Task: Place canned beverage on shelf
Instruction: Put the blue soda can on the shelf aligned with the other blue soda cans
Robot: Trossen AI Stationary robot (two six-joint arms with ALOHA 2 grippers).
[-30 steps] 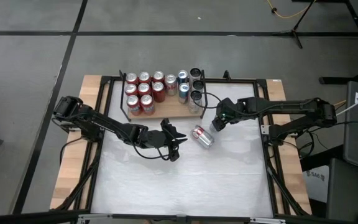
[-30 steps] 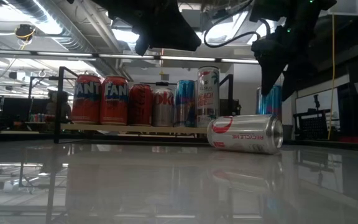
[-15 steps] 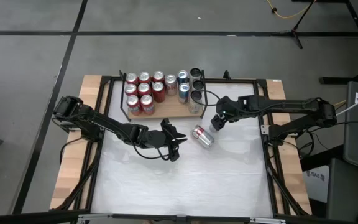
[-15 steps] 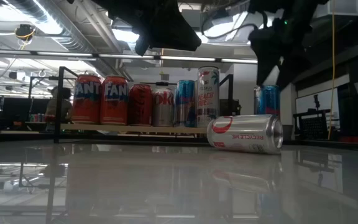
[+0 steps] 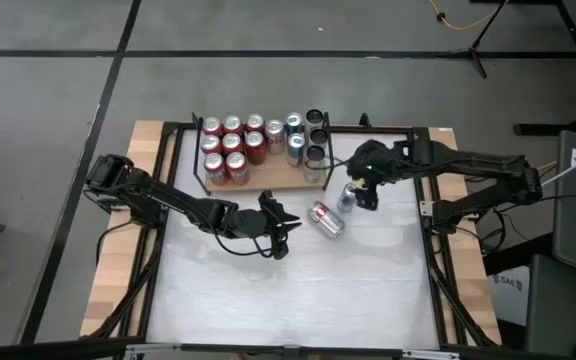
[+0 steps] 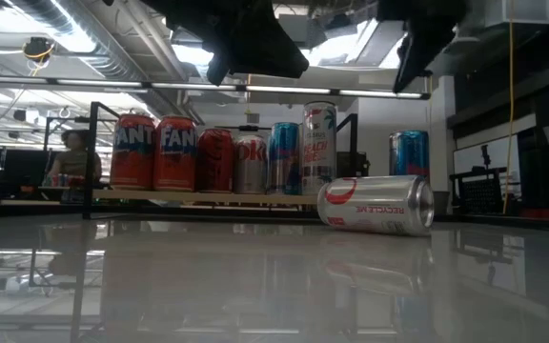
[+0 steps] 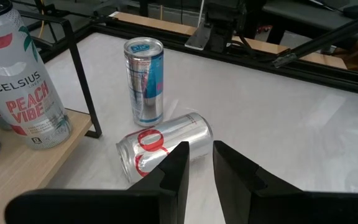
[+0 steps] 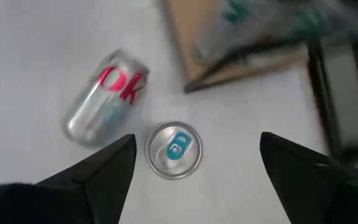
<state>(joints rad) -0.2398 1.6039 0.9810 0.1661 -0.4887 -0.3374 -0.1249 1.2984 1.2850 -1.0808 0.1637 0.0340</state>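
Low view: glossy white table (image 6: 255, 286) mirrors ceiling lights; right claw (image 8: 191, 163) spread, left claw (image 7: 196, 163) clenched empty.

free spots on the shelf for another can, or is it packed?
The shelf is crowded along its back and left with upright cans; bare board shows only along its front edge, right of the red cans. On the table, the wide stretch in front of the tipped can is bare.

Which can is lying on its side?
The silver can with red lettering, on the white table just in front of the shelf. All the other cans stand upright.
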